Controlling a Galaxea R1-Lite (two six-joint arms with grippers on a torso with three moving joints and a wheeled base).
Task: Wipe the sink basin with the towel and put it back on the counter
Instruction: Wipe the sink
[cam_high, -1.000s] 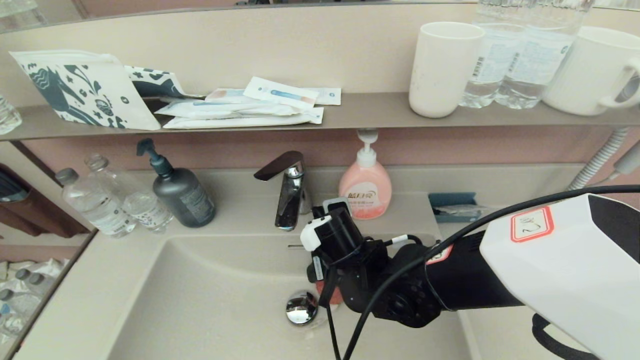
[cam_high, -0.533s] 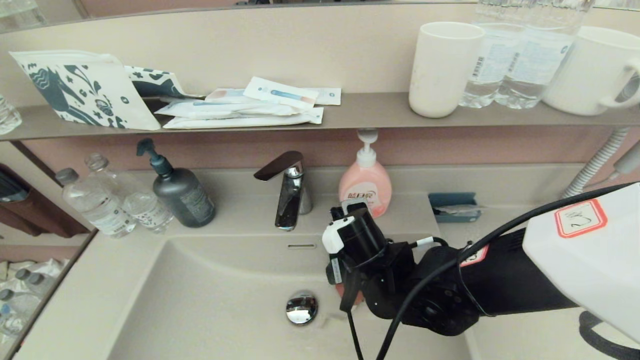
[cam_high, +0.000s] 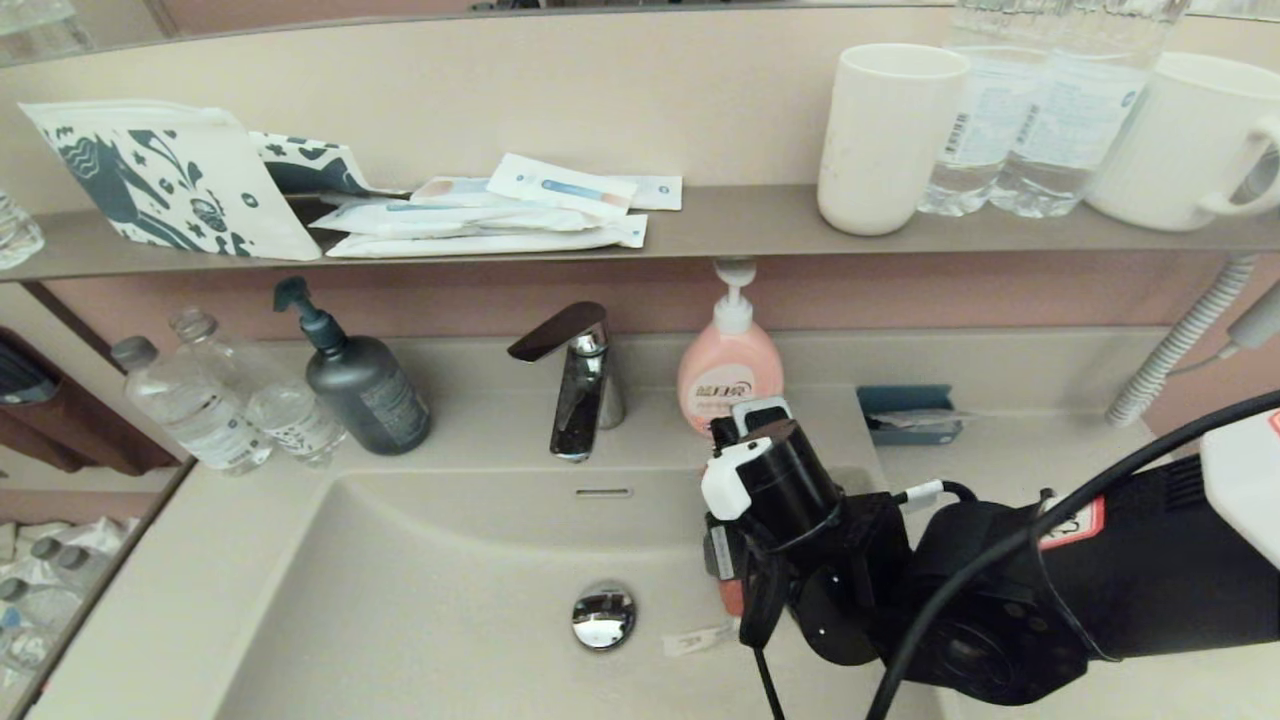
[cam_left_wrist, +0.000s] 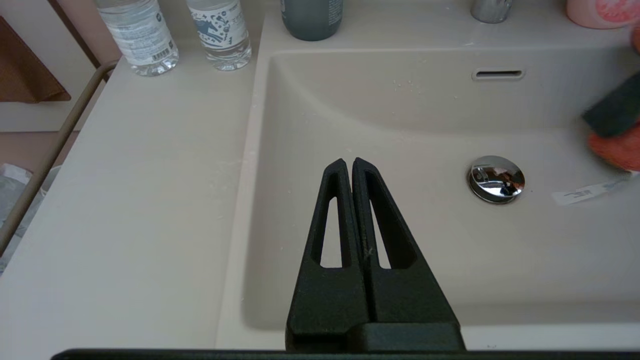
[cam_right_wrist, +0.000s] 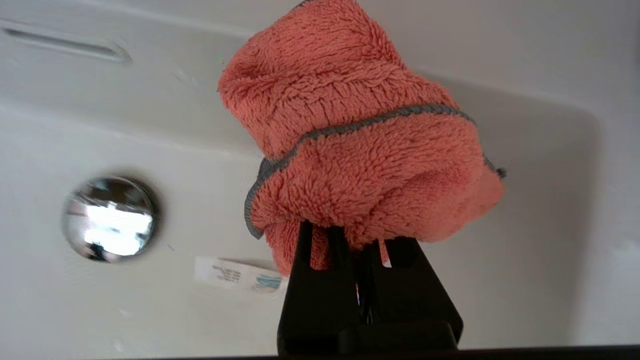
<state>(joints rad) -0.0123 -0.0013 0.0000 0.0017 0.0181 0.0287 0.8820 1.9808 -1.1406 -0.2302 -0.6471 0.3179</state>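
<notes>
One towel (cam_right_wrist: 360, 150) is clamped in my right pincer (cam_right_wrist: 357, 240), down in the sink basin (cam_high: 420, 600) right of the drain; wiping appears underway. Return to the surface (cam_high: 1000, 450) remains. Left pincer (cam_left_wrist: 352, 172) is together, idle.

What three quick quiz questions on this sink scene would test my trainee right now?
1. True or false: the right end effector is shut on the towel.
2. Which lies nearest the drain plug? A the white tag; B the pink soap bottle; C the dark pump bottle.
3. Fill in: the left end effector is ____ and holds nothing.

Key: 1 true; 2 A; 3 shut.
</notes>
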